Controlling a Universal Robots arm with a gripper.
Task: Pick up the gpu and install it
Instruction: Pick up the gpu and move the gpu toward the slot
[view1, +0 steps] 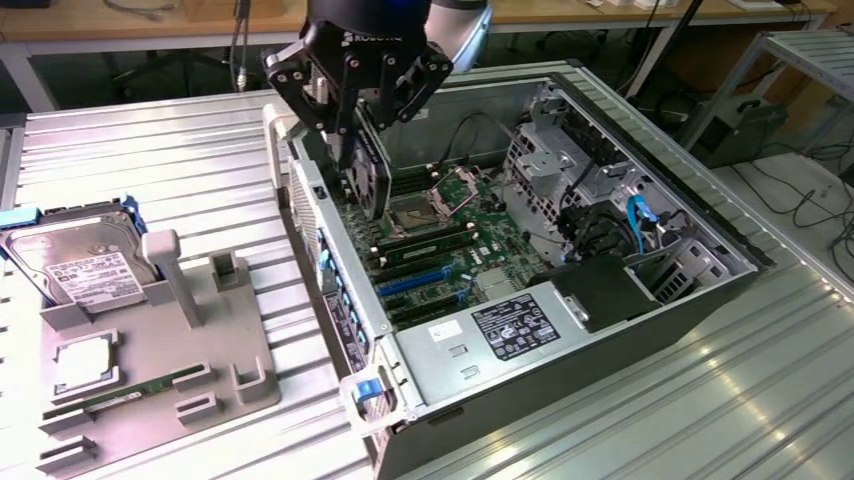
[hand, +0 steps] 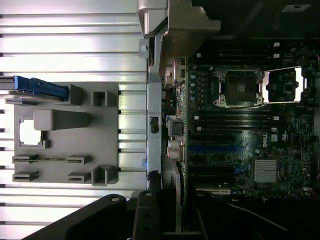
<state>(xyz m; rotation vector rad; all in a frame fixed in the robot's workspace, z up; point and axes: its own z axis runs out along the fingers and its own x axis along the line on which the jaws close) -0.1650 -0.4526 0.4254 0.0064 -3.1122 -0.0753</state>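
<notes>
Ribbed metal desk (view1: 160, 150) carried an open computer case (view1: 534, 400) on its side, directly beneath the fingers (view1: 336, 125). The motherboard (view1: 467, 240) lay exposed below them. A grey parts holder (view1: 147, 370) sat well apart from the fingers, outside the case. The fingers were partly closed, clamping the gpu (view1: 363, 175) on edge, and the card hung just inside the case rim. The blue slots (view1: 420, 280) lay near, not directly under it. Step judged: carrying in, card not yet seated. Seating would call for lining the card's edge over a slot.
</notes>
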